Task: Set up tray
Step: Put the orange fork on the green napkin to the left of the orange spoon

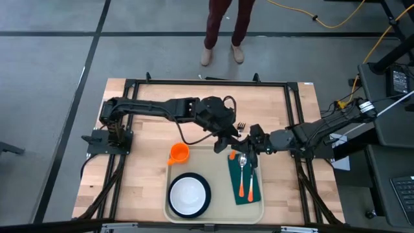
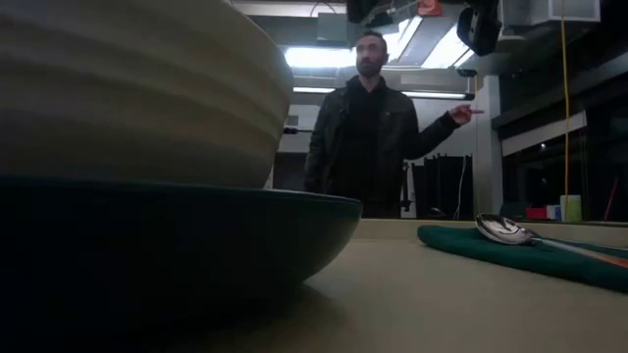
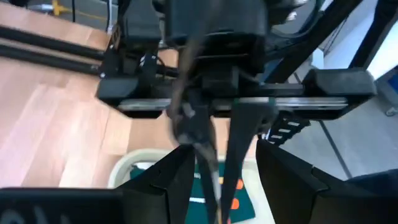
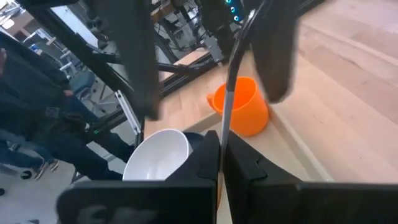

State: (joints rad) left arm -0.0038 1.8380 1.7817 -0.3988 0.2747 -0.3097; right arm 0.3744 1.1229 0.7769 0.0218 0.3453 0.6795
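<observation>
**Q:** Where does the large cream rectangular plastic tray (image 1: 220,197) lie, and which way does it run?

**A:** It lies flat on the light wooden table (image 1: 142,168), at the middle of the edge farthest from the one standing person (image 1: 223,29). Its long axis runs left to right.

**Q:** What does it carry, by count?

**A:** One dark round plate (image 1: 206,188) bearing one white bowl (image 1: 187,195), one dark green cloth napkin (image 1: 246,196), one orange plastic cup (image 1: 179,153), and one silver orange-handled spoon (image 1: 242,169) on the napkin. A second orange handle (image 1: 251,186) lies beside the spoon.

**Q:** And the grippers?

**A:** Both hang over the tray's far rim. The left gripper (image 1: 228,145) has its jaws partly open. The right gripper (image 1: 250,144) pinches a thin silver metal utensil (image 4: 227,106).
</observation>
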